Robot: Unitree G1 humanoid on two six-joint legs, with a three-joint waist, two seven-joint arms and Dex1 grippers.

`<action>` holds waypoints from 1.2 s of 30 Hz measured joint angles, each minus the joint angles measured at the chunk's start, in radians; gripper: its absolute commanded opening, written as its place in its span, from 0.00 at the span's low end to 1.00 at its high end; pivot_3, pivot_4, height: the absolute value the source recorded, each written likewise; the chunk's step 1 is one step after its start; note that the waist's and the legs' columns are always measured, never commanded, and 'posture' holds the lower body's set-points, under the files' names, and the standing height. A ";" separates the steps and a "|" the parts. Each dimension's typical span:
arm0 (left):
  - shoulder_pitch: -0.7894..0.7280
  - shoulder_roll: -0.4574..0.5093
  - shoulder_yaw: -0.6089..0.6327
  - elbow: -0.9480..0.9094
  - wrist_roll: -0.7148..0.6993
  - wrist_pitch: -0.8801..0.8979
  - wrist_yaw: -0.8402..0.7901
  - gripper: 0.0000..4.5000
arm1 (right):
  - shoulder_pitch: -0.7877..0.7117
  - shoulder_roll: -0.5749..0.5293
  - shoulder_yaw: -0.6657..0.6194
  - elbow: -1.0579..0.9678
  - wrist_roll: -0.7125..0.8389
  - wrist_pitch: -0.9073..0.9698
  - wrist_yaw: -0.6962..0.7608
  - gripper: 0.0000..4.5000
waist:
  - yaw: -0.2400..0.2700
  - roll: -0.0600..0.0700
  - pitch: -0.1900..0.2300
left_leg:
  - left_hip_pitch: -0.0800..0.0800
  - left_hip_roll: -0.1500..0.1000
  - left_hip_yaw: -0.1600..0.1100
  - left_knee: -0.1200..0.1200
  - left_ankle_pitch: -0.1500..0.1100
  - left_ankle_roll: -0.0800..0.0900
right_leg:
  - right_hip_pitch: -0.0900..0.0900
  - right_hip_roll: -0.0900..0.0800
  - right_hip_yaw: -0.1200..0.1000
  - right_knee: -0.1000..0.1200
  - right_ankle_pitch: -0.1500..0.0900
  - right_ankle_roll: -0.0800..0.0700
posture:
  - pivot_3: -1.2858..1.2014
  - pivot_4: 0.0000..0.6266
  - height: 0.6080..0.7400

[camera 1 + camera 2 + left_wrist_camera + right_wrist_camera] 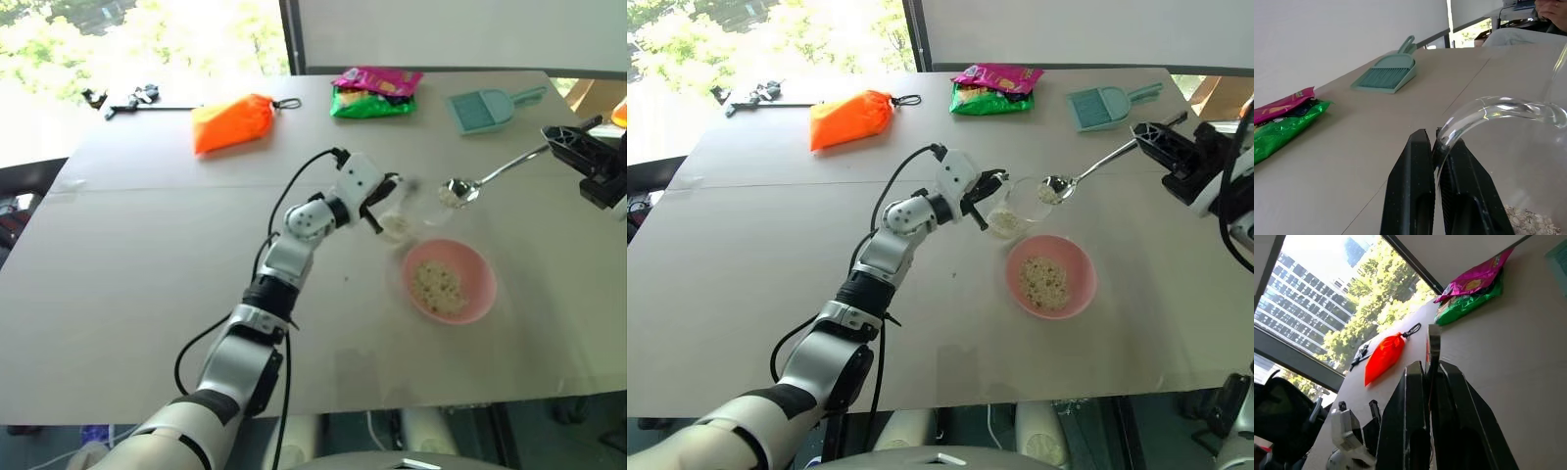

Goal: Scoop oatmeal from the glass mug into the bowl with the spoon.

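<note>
My left gripper is shut on the handle of the clear glass mug, which stands on the table just beyond the pink bowl. Oatmeal lies in the mug's bottom, and more oatmeal covers the bowl's floor. My right gripper is shut on the end of the silver spoon's handle. The spoon reaches left, its head carrying a small clump of oatmeal in the air just right of the mug and beyond the bowl.
Along the far side of the table lie a teal dustpan-shaped scoop, a pink and green snack bag, an orange pouch and a black tool. The table's near edge runs well below the bowl.
</note>
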 measured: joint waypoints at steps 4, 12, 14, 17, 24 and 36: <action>-0.007 -0.001 0.005 0.008 0.000 -0.007 0.003 0.01 | 0.053 -0.031 -0.022 -0.025 0.000 0.012 0.064 0.00 | -0.001 0.000 0.000 | 0.000 0.000 0.000 0.000 0.000 0.000 | 0.000 0.000 0.000 0.000 0.000 0.000 | 0.52 0.24 1.00; -0.018 0.005 0.008 0.041 0.000 -0.021 0.001 0.01 | 0.187 -0.134 -0.070 -0.072 0.001 0.031 0.213 0.00 | 0.002 0.000 0.000 | 0.000 0.000 0.000 0.000 0.000 0.000 | 0.000 0.000 0.000 0.000 0.000 0.000 | 0.52 0.24 1.00; -0.024 0.005 0.008 0.049 0.001 -0.026 0.003 0.01 | 0.261 -0.183 -0.077 -0.108 0.000 0.030 0.257 0.00 | 0.003 0.000 0.000 | 0.000 0.000 0.000 0.000 0.000 0.000 | 0.001 0.000 0.000 0.000 0.000 0.000 | 0.52 0.24 1.00; -0.024 0.007 0.008 0.054 0.001 -0.027 0.005 0.01 | 0.326 -0.233 -0.077 -0.184 0.001 0.017 0.274 0.00 | 0.002 0.000 0.000 | 0.001 0.000 0.000 0.000 0.000 0.001 | 0.001 0.000 0.000 0.000 0.000 0.000 | 0.52 0.24 1.00; -0.024 0.008 0.008 0.054 0.001 -0.029 0.007 0.01 | 0.346 -0.282 -0.011 -0.370 -0.148 -0.049 0.312 0.00 | 0.002 0.000 0.000 | 0.002 0.000 0.000 0.000 0.000 0.001 | 0.002 0.000 0.000 0.000 0.000 0.000 | 0.52 0.24 1.00; -0.023 0.014 0.015 0.042 0.000 -0.026 0.024 0.01 | 0.301 -0.307 0.074 -0.516 -0.484 -0.172 0.499 0.00 | 0.002 -0.001 0.001 | 0.002 0.000 -0.001 0.001 0.000 0.000 | 0.002 0.000 0.000 0.000 0.000 0.000 | 0.52 0.24 1.00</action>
